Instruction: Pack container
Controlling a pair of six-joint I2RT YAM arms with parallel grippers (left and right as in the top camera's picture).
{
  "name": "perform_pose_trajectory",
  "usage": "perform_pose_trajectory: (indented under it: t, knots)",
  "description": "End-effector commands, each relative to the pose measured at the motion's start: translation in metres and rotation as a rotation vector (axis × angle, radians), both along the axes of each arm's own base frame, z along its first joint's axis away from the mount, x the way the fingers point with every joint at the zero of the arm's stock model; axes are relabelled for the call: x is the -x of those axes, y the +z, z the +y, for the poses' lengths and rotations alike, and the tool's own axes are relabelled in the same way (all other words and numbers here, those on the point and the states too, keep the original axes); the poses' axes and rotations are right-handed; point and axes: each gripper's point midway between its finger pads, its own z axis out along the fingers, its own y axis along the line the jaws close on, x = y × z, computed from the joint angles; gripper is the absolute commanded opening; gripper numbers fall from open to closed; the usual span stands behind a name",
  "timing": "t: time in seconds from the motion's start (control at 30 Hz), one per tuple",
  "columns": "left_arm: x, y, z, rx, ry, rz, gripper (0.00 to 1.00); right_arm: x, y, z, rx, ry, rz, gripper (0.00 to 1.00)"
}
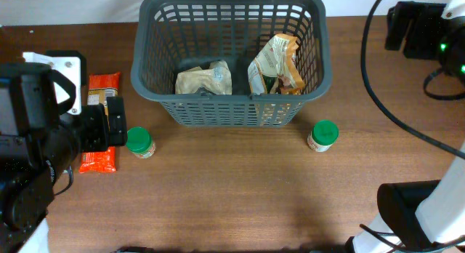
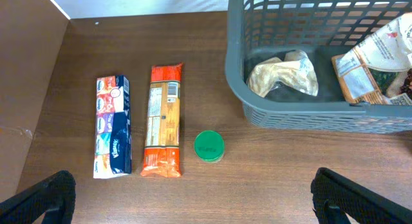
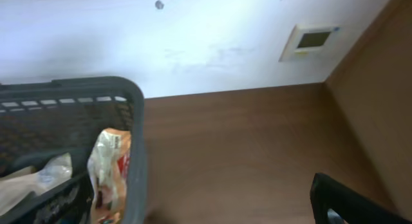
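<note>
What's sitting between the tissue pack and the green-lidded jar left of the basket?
The orange packet lies between the tissue pack and the jar, plain in the left wrist view.

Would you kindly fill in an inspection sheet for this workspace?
Surface: brown wooden table.
Job's things: grey basket upright, pale bag and printed bag inside; left jar, right jar, orange packet, tissue pack outside on the table.
Clutter: nothing seen.
Grippers: left gripper open, empty; right gripper partly visible, open, empty.
Cables: black cable over the table's right side.
Surroundings: white wall with a wall plate.
</note>
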Motion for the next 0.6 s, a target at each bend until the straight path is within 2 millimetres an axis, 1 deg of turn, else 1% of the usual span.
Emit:
perform_pose_trajectory:
  t: [0.0,0.07,0.1,0.13,0.17,0.2,0.3,0.43,0.5,0.57]
  knots:
    - [-0.001,-0.001,0.001,-0.021,-0.005,0.007,0.99,0.002,-0.006,0.006,-0.037,0.020,0.023,0.99]
    - [-0.001,-0.001,0.001,-0.020,-0.007,0.007,0.99,0.007,-0.007,-0.001,-0.017,-0.014,0.035,0.99]
    - [-0.001,-0.001,0.001,-0.020,-0.007,0.007,0.99,0.012,-0.010,-0.012,0.003,-0.069,0.051,0.99]
    - [-0.001,-0.001,0.001,-0.019,-0.007,0.007,0.99,0.020,-0.016,-0.031,0.027,-0.163,0.082,0.99]
    - [-0.001,-0.001,0.001,-0.019,-0.007,0.007,0.99,0.023,-0.021,-0.039,0.033,-0.200,0.103,0.99]
    - [-0.001,-0.001,0.001,-0.020,-0.007,0.007,0.99,0.027,-0.037,-0.050,0.013,-0.248,0.162,0.99]
    - [-0.001,-0.001,0.001,-0.019,-0.007,0.007,0.99,0.033,-0.073,-0.054,-0.050,-0.271,0.287,0.99]
    - [-0.001,-0.001,0.001,-0.019,-0.007,0.007,0.99,0.046,-0.116,-0.063,-0.110,-0.366,0.422,0.99]
    - [-0.001,-0.001,0.001,-0.019,-0.007,0.007,0.99,0.050,-0.132,-0.064,-0.130,-0.385,0.474,0.99]
    - [-0.001,-0.001,0.001,-0.019,-0.007,0.007,0.99,0.051,-0.148,-0.061,-0.168,-0.393,0.522,0.99]
